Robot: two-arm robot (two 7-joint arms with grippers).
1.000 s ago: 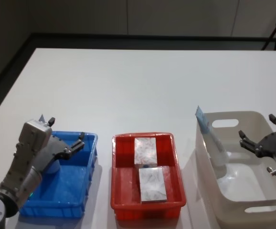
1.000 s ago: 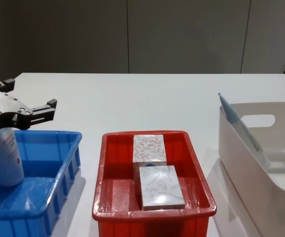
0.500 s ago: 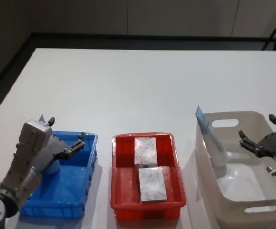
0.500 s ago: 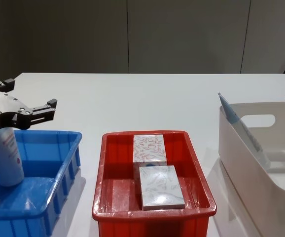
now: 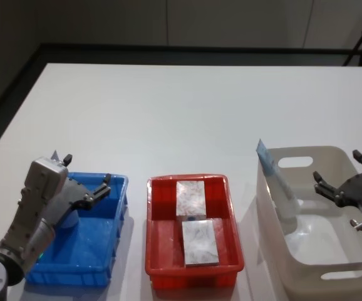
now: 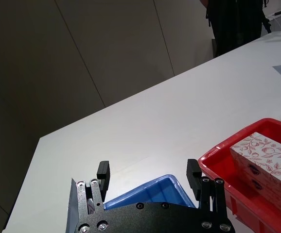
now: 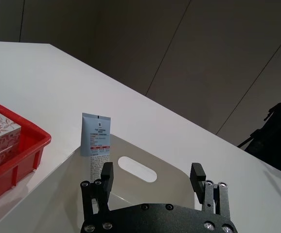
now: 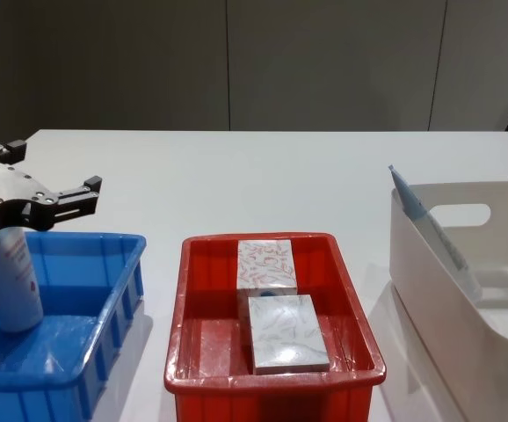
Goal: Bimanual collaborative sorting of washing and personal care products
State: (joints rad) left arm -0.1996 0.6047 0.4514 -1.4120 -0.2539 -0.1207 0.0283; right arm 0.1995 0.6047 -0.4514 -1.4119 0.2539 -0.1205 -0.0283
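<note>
One pale-blue tube (image 8: 10, 277) stands upright in the blue bin (image 8: 118, 303) on the left. My left gripper (image 5: 88, 169) hovers open just above that bin, beside the tube's top, holding nothing. Two small white boxes with a pink leaf pattern, far one (image 5: 190, 197) and near one (image 5: 200, 242), lie flat in the red bin (image 5: 158, 248) in the middle. A second pale-blue tube (image 5: 279, 183) leans against the left wall of the white bin (image 5: 322, 274). My right gripper (image 5: 337, 166) hangs open over the white bin's right side, apart from that tube.
The three bins sit in a row along the table's near edge. The white table (image 5: 187, 113) stretches bare behind them to a dark far edge. In the right wrist view the leaning tube (image 7: 96, 138) stands ahead of the open fingers.
</note>
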